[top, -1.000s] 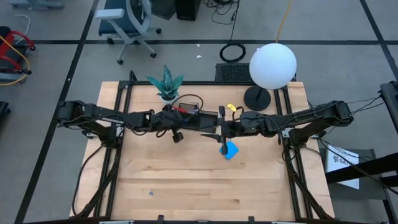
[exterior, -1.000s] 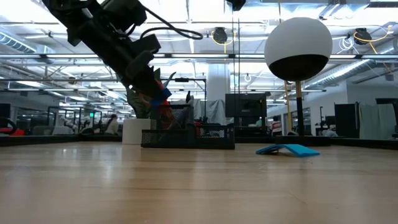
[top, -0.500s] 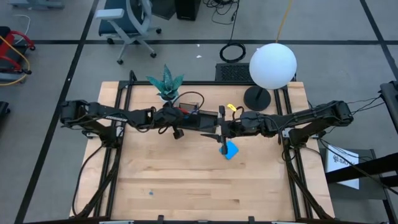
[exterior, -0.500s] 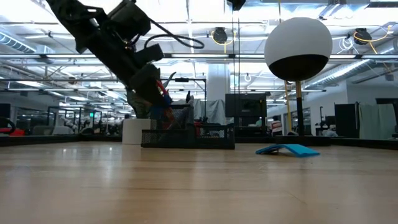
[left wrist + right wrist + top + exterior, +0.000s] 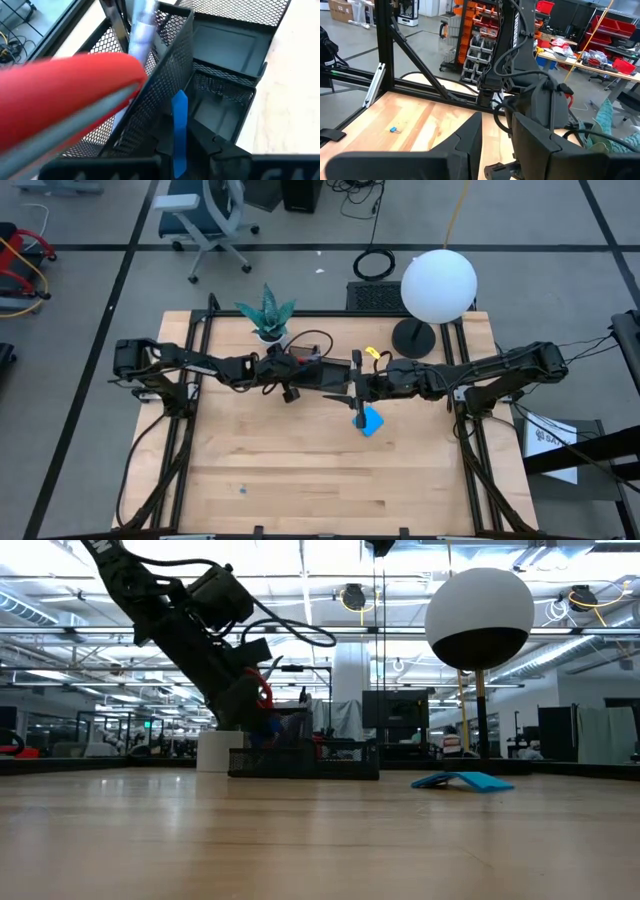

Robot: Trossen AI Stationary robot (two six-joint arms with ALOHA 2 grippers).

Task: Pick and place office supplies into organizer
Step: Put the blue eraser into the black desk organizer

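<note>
A thin blue object is gripped in the left gripper (image 5: 281, 367), whose jaws close on it over the low small compartment of the black mesh organizer (image 5: 220, 65), at the counter's (image 5: 300, 470) far side near the potted plant (image 5: 266, 315). The blue notepad (image 5: 371, 421) lies just below the right gripper (image 5: 356, 388); its jaws are partly open.

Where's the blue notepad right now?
The blue notepad lies on the table in the high view, right of centre, directly under the right gripper and just right of the black organizer; the low view shows it slightly curled.
</note>
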